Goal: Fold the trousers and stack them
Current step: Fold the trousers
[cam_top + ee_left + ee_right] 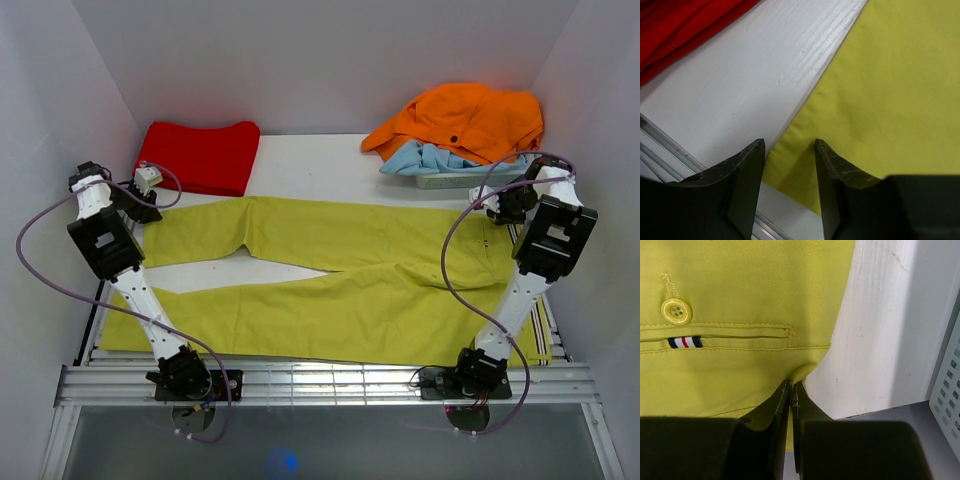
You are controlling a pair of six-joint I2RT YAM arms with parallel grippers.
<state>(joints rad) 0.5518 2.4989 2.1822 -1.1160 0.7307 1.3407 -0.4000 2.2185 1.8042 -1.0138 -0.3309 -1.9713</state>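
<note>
The yellow-green trousers (340, 270) lie flat across the white table, waist at the right and both legs reaching left. My left gripper (143, 192) hovers at the far leg's hem. In the left wrist view it (790, 146) is open, and the hem corner of the trousers (890, 95) lies in the gap between its fingers. My right gripper (505, 205) is at the far waist corner. Seen from the right wrist, it (791, 386) is shut on the edge of the trousers (740, 370), just below a back pocket with a button (676, 310).
A folded red cloth (200, 155) lies at the back left, close to my left gripper. At the back right an orange garment (465, 115) and a light blue one (425, 158) are piled on a pale basket (470, 180). Aluminium rails (330, 380) run along the near edge.
</note>
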